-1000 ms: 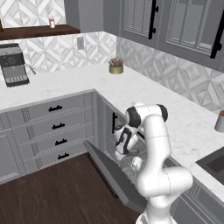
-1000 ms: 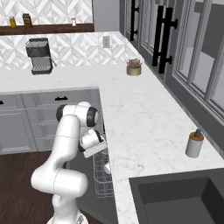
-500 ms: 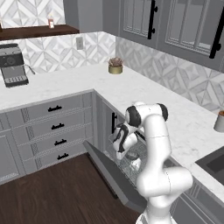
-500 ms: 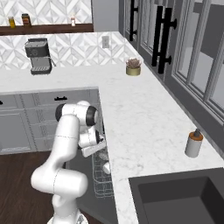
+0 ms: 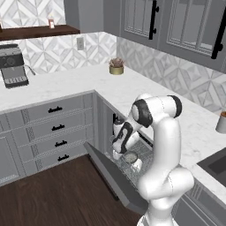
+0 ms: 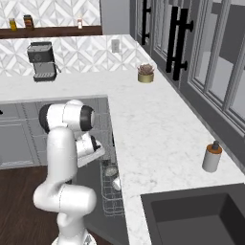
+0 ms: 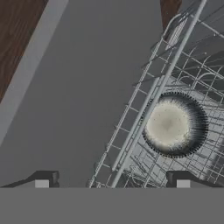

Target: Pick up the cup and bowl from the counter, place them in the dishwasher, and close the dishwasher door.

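You have the small shallow round bowl with speckled light grey inside [image 7: 174, 124] sitting in the grey wire rack [image 7: 192, 87], at one o'clock from your widely spread fingers [image 7: 183, 180], untouched.

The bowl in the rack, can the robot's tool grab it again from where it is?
Probably yes. The bowl sits open side up in the dishwasher rack, and the tool is open above the rack, a little to one side of the bowl.
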